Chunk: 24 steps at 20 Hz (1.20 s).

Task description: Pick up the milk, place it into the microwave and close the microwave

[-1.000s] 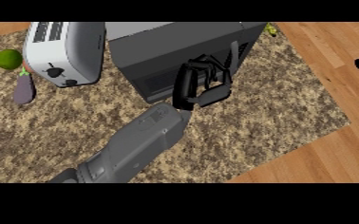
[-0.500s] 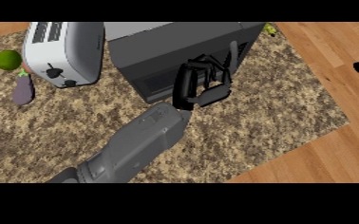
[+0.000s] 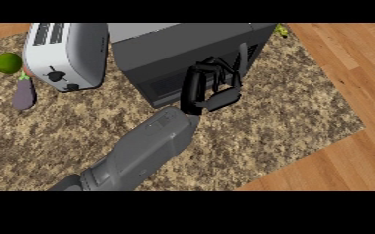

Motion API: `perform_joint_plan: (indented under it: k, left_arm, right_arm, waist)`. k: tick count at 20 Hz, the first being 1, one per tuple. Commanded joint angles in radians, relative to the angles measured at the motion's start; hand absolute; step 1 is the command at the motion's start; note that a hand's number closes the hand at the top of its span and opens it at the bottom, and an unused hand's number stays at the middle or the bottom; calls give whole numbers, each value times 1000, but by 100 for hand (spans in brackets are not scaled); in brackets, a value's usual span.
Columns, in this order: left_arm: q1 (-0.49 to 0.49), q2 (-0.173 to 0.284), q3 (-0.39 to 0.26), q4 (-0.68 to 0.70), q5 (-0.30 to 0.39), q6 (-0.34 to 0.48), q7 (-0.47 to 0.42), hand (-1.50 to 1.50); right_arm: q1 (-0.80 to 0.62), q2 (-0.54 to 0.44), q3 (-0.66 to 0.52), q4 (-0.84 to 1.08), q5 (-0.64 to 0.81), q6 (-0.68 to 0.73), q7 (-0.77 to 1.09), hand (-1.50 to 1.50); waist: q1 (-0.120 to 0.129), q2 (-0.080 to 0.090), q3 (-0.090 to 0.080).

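Observation:
The dark grey microwave [image 3: 183, 44] stands at the back middle of the speckled counter [image 3: 278, 114]. Its front face is turned toward me and its door looks closed. My left hand [image 3: 196, 87] rests against that front. Its fingers [image 3: 219, 72] are strongly curled and hold nothing. Its grey forearm runs in from the lower left. No milk shows anywhere in the view. My right hand is out of sight.
A white toaster [image 3: 66, 54] stands left of the microwave. A green fruit [image 3: 9, 63] and a purple eggplant [image 3: 23, 94] lie at the far left edge. Wooden flooring [image 3: 337, 69] borders the counter on the right.
The hand has stayed against the microwave's front with barely any shift. A small dark shape at the right edge has left the view.

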Motion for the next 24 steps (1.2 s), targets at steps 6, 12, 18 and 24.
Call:
perform_joint_plan:
  k: [6, 12, 18, 24]
  left_arm:
    - [-88, 0, -25, 149, -9, 12, 59, 150]
    - [-62, 0, -37, 190, 23, 57, 89, 150]
    - [-33, 0, -52, 220, 59, 105, 106, 150]
    - [-23, 0, -57, 214, 100, 70, 94, -150]
  right_arm:
    - [-17, -14, 7, -5, -64, 34, 5, -150]
    - [-9, -29, 16, -24, -104, 59, 14, -150]
    - [5, -67, -18, -28, -124, 54, 29, -150]
    - [50, -70, -33, -49, -149, 47, 32, -150]
  waist:
    - [-4, 14, 4]
    - [25, 5, 1]
    - [60, -3, -2]
    - [78, -9, -4]
